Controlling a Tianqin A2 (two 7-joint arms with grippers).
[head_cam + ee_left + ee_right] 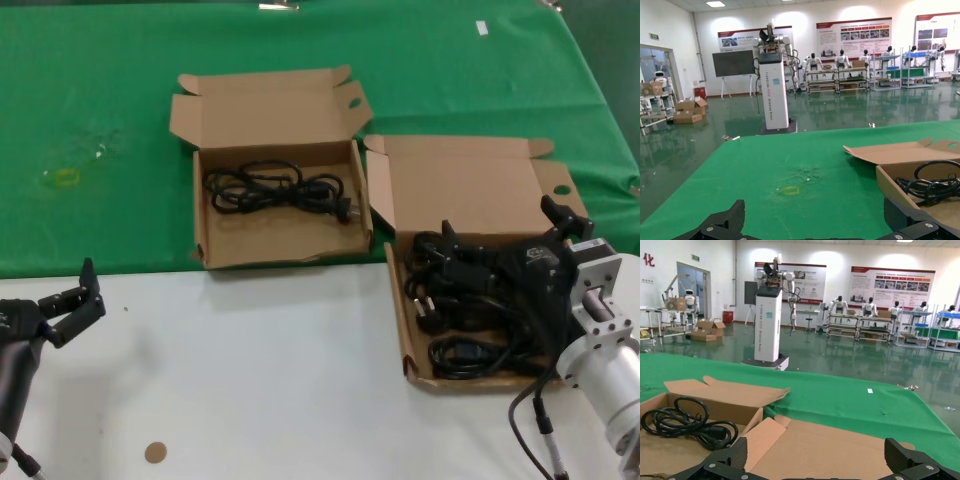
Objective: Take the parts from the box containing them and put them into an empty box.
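Right gripper [500,245] sits low over the right shallow brown cardboard box [402,320], jaws spread wide, nothing held. Pile of black looped power cords [455,290] is in it; one cord bundle [275,188] lies in the left brown cardboard box [200,225]. Step: picking. Next: descend, close on one bundle. Left gripper [70,300] parked over the white desk [260,380], jaws wide.

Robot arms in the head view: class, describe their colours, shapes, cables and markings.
The right arm is a silver metal cylinder with a boxy bracket, ending in a black pincer bearing a small white marking; a black cable loops beneath. The left arm is dark, with an angular black pincer.
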